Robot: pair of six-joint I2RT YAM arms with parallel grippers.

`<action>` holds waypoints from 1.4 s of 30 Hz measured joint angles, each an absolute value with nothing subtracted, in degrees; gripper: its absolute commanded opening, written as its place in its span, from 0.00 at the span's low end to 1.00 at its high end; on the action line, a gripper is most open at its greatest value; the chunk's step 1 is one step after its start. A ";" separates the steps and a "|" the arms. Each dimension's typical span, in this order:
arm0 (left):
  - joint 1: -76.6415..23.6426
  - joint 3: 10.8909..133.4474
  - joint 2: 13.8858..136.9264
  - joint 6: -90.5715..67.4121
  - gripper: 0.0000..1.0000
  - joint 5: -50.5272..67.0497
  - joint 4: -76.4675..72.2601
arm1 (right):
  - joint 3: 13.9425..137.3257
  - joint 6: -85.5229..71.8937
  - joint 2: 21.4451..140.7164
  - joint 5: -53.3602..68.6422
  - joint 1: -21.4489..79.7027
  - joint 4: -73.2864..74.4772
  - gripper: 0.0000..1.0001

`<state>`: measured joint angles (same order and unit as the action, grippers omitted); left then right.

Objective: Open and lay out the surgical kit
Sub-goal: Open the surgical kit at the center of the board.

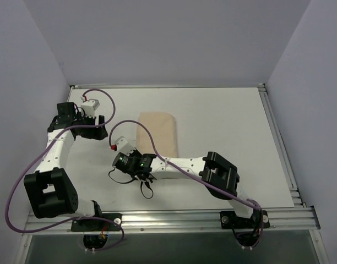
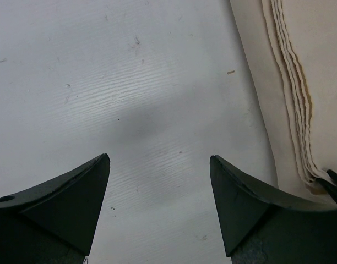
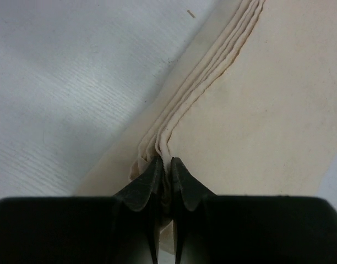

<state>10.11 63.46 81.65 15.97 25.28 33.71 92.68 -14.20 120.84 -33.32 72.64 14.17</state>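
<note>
- Cloth wrap [image 1: 156, 132] is lying folded mid-table [image 1: 229, 137], long axis running near-to-far.
- Right gripper [image 3: 164, 163] is clamping the stacked fold edges at its near-left corner.
- Left gripper [image 2: 160, 165] is hovering jaws apart, empty, wrap lying to its right.

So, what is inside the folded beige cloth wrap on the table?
Only the cloth wrap itself shows. Its folded layers are stacked along one edge, where the right gripper pinches them. The wrap is closed, so anything inside is covered and cannot be seen.
</note>
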 measured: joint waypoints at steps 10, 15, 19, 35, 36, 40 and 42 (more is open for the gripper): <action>9.21 64.49 81.65 17.76 0.83 26.87 36.38 | 73.71 -20.84 102.76 -29.98 58.15 6.55 0.00; 3.97 67.35 81.65 18.68 0.83 25.87 37.17 | 60.51 -27.57 89.89 -27.42 48.07 3.16 0.00; -4.14 70.02 82.24 19.11 0.83 23.18 37.74 | 48.47 -33.69 81.49 -23.90 39.75 1.83 0.00; -39.18 76.31 89.41 23.22 0.97 12.40 40.71 | 30.33 -61.34 63.35 -28.38 30.72 17.91 0.63; -41.08 76.27 89.69 23.44 0.97 11.68 40.82 | 30.37 -61.98 62.81 -28.97 30.72 18.87 0.65; -49.25 74.04 89.97 24.75 0.97 7.90 40.42 | 32.40 -61.58 60.62 -31.11 30.72 22.11 0.66; -53.08 72.25 90.24 25.39 0.96 5.82 39.90 | 34.41 -59.22 60.05 -31.11 30.72 21.89 0.65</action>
<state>-53.08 72.25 90.24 25.39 5.82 39.90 34.41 -59.22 60.05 -31.11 30.72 21.89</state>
